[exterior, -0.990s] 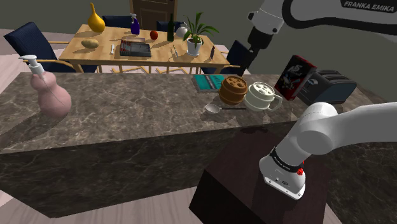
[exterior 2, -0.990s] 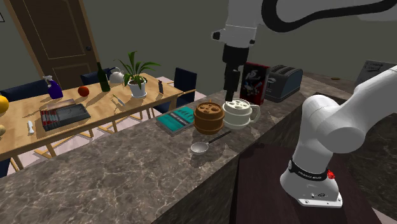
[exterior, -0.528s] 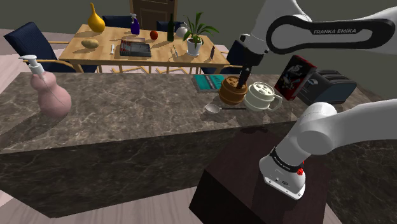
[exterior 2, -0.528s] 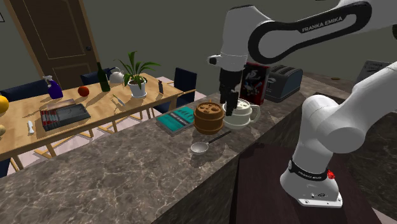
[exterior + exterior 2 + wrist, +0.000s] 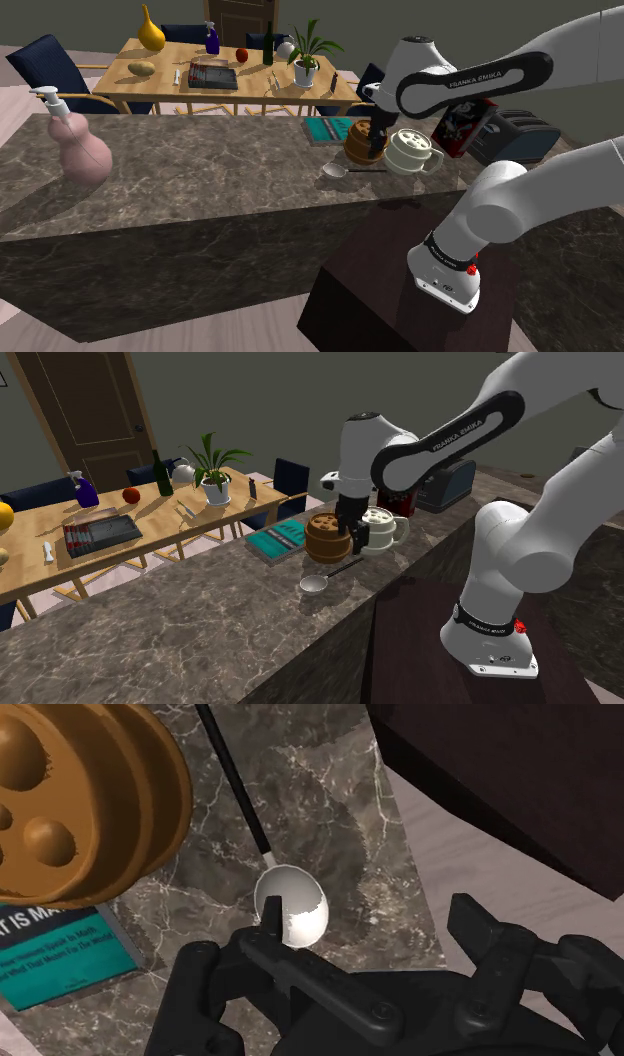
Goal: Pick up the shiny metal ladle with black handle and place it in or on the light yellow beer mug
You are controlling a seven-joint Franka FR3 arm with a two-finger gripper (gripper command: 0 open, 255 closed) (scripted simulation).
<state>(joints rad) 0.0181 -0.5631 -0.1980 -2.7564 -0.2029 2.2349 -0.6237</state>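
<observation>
Ladle [image 5: 291,907] lies flat on the table [image 5: 200,170] beside the brown round box [image 5: 360,141], tool [image 5: 376,151] spread and empty above it; we judge it light, stiff and slick, so pinch across the thin black handle.

Forearm link [image 5: 478,78] of the arm is showing "FRANKA EMIKA" in pale capitals on its black band, in the shoulder view and the second exterior view. The teal book [image 5: 55,959] is showing white capitals "T IS MA", partly cut off. The smaller lines beneath are not reading clearly.
</observation>
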